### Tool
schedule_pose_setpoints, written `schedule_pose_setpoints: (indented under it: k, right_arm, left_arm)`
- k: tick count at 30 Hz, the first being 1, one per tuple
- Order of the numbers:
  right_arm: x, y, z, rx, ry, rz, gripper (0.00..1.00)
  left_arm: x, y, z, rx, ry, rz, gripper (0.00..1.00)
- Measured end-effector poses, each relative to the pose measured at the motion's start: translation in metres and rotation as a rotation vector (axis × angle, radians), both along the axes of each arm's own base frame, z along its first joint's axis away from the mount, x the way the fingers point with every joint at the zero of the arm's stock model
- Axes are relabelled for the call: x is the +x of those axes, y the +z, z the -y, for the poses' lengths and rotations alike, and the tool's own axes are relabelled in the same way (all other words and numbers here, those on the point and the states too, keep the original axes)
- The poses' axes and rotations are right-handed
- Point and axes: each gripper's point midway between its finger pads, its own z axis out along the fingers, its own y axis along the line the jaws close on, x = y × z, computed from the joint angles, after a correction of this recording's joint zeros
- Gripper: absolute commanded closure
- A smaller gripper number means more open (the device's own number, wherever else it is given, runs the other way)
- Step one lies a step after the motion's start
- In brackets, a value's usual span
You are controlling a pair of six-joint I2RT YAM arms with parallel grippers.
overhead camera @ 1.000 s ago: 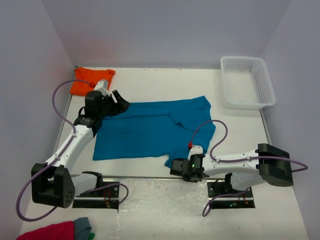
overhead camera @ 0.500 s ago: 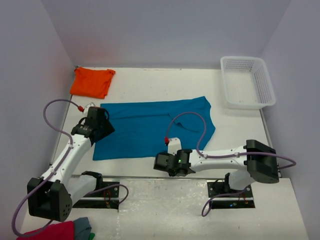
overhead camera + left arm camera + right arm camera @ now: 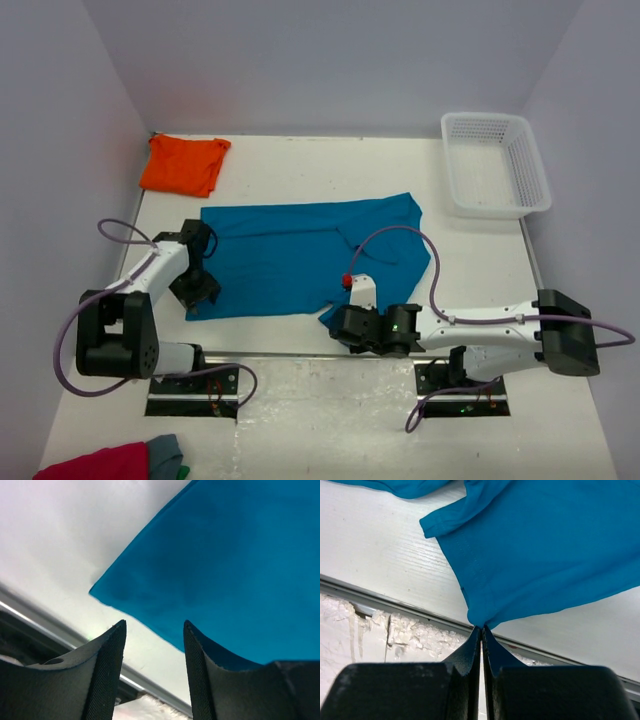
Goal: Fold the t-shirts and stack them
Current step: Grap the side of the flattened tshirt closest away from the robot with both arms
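A teal-blue tee (image 3: 300,255) lies spread nearly flat on the white counter (image 3: 480,260) btw. the two arms. The right tool (image 3: 481,630) is clamped tight on its near corner, w/ cloth fanning away ahead of the tips. The left tool (image 3: 154,627) hangs empty, jaws partly apart, just above the other near corner, w/ a folded orange tee (image 3: 183,164) well beyond it. The cloth looks thin, light & limp, likely to sag and drag, so corners or hem edges seem the best hold.
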Motion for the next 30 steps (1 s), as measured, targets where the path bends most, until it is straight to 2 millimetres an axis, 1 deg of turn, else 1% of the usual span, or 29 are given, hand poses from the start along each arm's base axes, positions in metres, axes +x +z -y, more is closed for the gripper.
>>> schedule_pose_setpoints:
  k: [2,5,8,12,14,22,25,30]
  right_arm:
    - [0.0,0.0,0.002,0.013,0.0,0.003,1.0]
    - [-0.001,-0.001,0.007,0.022,-0.001,0.005,1.0]
    - [-0.001,-0.002,0.01,0.031,-0.004,0.007,1.0]
    - [0.0,-0.002,0.014,0.04,-0.008,0.009,1.0]
    - [0.001,-0.002,0.015,0.044,-0.01,0.01,1.0]
    - [0.004,0.002,0.019,0.069,-0.025,0.015,1.0]
    - [0.004,0.002,0.019,0.07,-0.025,0.015,1.0]
    - [0.004,0.002,0.019,0.069,-0.025,0.015,1.0]
  left_arm:
    - [-0.015,-0.009,-0.002,-0.011,0.027,-0.061,0.5]
    - [-0.027,-0.015,-0.008,-0.023,0.081,-0.119,0.49]
    - [-0.029,-0.013,-0.019,-0.001,0.114,-0.128,0.49]
    - [-0.029,-0.009,-0.04,0.033,0.168,-0.141,0.49]
    - [-0.031,-0.008,-0.048,0.045,0.185,-0.145,0.48]
    - [-0.035,-0.013,-0.054,0.037,0.179,-0.182,0.51]
    - [-0.035,-0.017,-0.054,0.032,0.17,-0.2,0.53]
    - [-0.033,-0.021,-0.052,0.011,0.158,-0.204,0.53]
